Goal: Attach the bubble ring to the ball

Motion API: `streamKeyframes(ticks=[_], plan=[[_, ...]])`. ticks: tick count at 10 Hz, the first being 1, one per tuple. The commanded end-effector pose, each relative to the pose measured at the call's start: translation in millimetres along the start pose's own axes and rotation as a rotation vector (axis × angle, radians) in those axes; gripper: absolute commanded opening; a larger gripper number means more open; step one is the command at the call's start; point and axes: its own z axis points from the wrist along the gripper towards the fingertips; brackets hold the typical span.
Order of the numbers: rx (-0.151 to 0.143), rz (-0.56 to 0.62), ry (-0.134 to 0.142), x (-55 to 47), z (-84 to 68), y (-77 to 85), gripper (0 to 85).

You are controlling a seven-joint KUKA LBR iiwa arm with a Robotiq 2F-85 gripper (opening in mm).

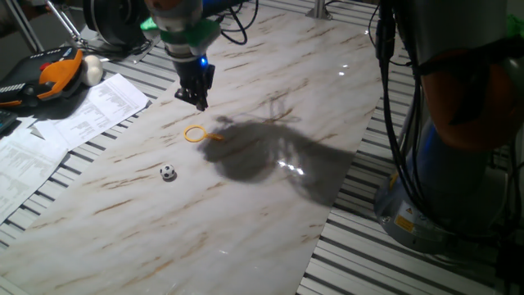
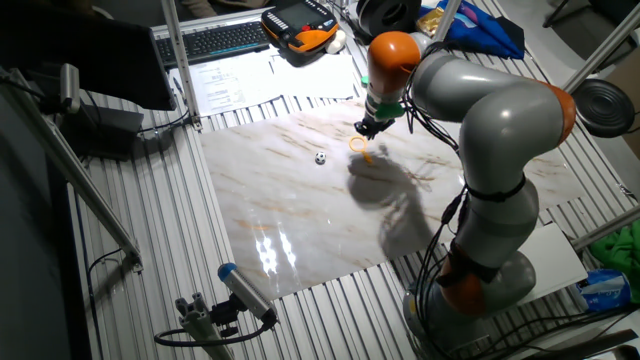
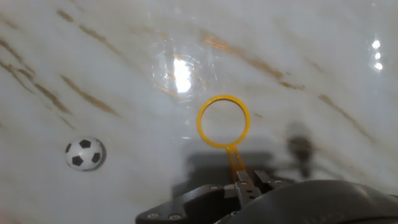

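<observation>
The bubble ring [image 1: 195, 133] is a thin yellow-orange loop with a short handle, lying flat on the marble table [image 1: 270, 213]. In the hand view the ring [image 3: 224, 121] lies ahead of the fingers with its handle pointing back at them. The ball [image 1: 167, 172] is tiny, white with black patches, and rests on the table in front and to the left of the ring, apart from it; it also shows in the hand view [image 3: 84, 154]. My gripper [image 1: 200, 103] hovers just above and behind the ring, fingers together and empty. Ring [image 2: 358, 144], ball [image 2: 320, 158] and gripper [image 2: 366, 128] show small in the other fixed view.
Printed papers [image 1: 82, 115] lie at the table's left edge. An orange-black handheld device [image 1: 49, 75] and a plain cream ball [image 1: 92, 71] lie behind them. A keyboard [image 2: 220, 38] sits at the far side. The arm's base [image 1: 442, 188] stands to the right.
</observation>
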Motion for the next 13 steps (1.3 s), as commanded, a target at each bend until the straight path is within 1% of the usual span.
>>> streamKeyframes(ticks=[1,2,3,4,6,7,8,9,10,12,13], plan=[[-0.01,-0.006,-0.009,0.2,12.9,-2.6,17.0],[-0.017,-0.02,-0.02,0.5,26.0,-4.8,34.0],[-0.026,-0.021,-0.033,2.3,36.4,-5.6,34.0],[-0.016,-0.027,-0.038,2.3,42.3,-5.6,34.0],[-0.006,-0.04,-0.038,3.7,49.9,-5.5,34.0],[-0.006,-0.045,-0.042,6.3,55.1,-4.1,34.0],[0.0,-0.053,-0.043,9.4,60.6,-1.5,34.0],[-0.005,-0.057,-0.045,12.0,64.1,-0.5,34.0],[-0.008,-0.061,-0.045,12.0,65.9,-0.2,34.0],[-0.008,-0.064,-0.058,10.8,73.7,-2.6,34.0],[-0.011,-0.069,-0.058,10.9,77.3,-3.8,34.0]])
